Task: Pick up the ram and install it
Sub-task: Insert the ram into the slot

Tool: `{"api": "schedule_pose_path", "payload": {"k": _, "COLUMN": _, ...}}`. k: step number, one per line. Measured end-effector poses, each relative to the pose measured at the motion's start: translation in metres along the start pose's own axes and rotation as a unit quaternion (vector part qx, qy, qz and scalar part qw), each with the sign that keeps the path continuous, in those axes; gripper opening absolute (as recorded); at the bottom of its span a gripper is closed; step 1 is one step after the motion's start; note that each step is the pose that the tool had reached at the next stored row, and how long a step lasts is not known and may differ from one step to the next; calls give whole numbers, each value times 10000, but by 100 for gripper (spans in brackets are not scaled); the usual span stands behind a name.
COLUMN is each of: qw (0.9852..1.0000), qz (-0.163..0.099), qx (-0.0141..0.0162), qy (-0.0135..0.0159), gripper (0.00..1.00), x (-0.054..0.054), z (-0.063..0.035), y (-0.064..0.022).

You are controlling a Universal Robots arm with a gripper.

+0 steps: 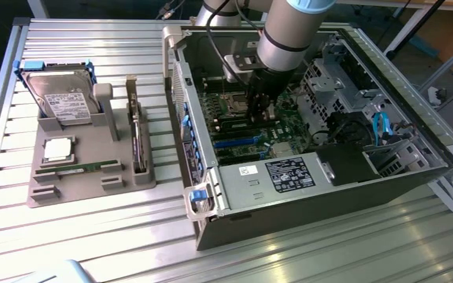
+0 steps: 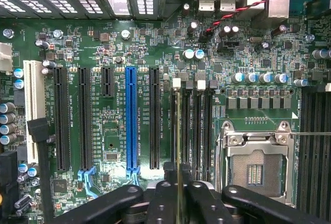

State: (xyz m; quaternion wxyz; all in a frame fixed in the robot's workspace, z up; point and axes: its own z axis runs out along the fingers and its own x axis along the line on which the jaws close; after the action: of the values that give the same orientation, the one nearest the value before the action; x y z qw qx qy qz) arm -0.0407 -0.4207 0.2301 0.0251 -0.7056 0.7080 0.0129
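The ram [image 2: 179, 131] appears edge-on in the wrist view as a thin greenish strip, pinched between the dark fingers [image 2: 161, 198] of the claw [image 2: 179, 185], which is closed on it. It lines up with the outermost of the black memory slots [image 2: 204, 131] beside the empty processor socket [image 2: 253, 169] — whether it is seated there I cannot tell. Beyond it the motherboard [image 2: 111, 141] carries six expansion slots: four black, one blue [image 2: 131, 120] and one white [image 2: 33, 110]. A black cable [image 2: 42, 146] lies across the board by the white slot, and a red-and-black twisted wire [image 2: 248, 4] runs near the board's edge. In the exterior view the arm [image 1: 285, 35] reaches down into the open computer case [image 1: 305, 218]. On the slatted worktop [image 1: 289, 262], to the exterior view's left of the case, a grey holder [image 1: 92, 188] carries one hard drive [image 1: 57, 97], one silver processor [image 1: 59, 150], one upright dark card [image 1: 136, 138] and one more green stick [image 1: 77, 168] — that one standing on its long edge.
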Motion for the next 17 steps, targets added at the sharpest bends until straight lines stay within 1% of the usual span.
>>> {"api": "schedule_pose_path", "payload": {"k": 1, "qw": 10000, "qz": 0, "qx": 0, "qy": 0, "gripper": 20, "x": 0, "z": 0, "y": 0}}
{"api": "schedule_pose_path", "payload": {"k": 2, "qw": 10000, "qz": 0, "qx": 0, "qy": 0, "gripper": 27, "x": 0, "z": -1, "y": 0}}
{"api": "schedule_pose_path", "payload": {"k": 4, "qw": 10000, "qz": 1, "qx": 0, "qy": 0, "gripper": 27, "x": 0, "z": -4, "y": 0}}
{"api": "schedule_pose_path", "payload": {"k": 5, "qw": 10000, "qz": 5, "qx": 0, "qy": 14, "gripper": 27, "x": 0, "z": -18, "y": -1}}
{"api": "schedule_pose_path", "payload": {"k": 8, "qw": 10000, "qz": 6, "qx": 0, "qy": 35, "gripper": 27, "x": -4, "z": -92, "y": -2}}
{"api": "schedule_pose_path", "payload": {"k": 11, "qw": 10000, "qz": 6, "qx": 0, "qy": 39, "gripper": 27, "x": -11, "z": -181, "y": -3}}
{"api": "schedule_pose_path", "payload": {"k": 12, "qw": 10000, "qz": 7, "qx": 0, "qy": 39, "gripper": 27, "x": -18, "z": -225, "y": -4}}
{"api": "schedule_pose_path", "payload": {"k": 14, "qw": 10000, "qz": 7, "qx": 3, "qy": 39, "gripper": 27, "x": -36, "z": -276, "y": -3}}
{"api": "schedule_pose_path", "payload": {"k": 15, "qw": 10000, "qz": 6, "qx": 4, "qy": 39, "gripper": 25, "x": -49, "z": -325, "y": -4}}
{"api": "schedule_pose_path", "payload": {"k": 16, "qw": 10000, "qz": 6, "qx": 4, "qy": 40, "gripper": 12, "x": -52, "z": -369, "y": -5}}
{"api": "schedule_pose_path", "payload": {"k": 17, "qw": 10000, "qz": 6, "qx": 5, "qy": 39, "gripper": 12, "x": -53, "z": -384, "y": -5}}
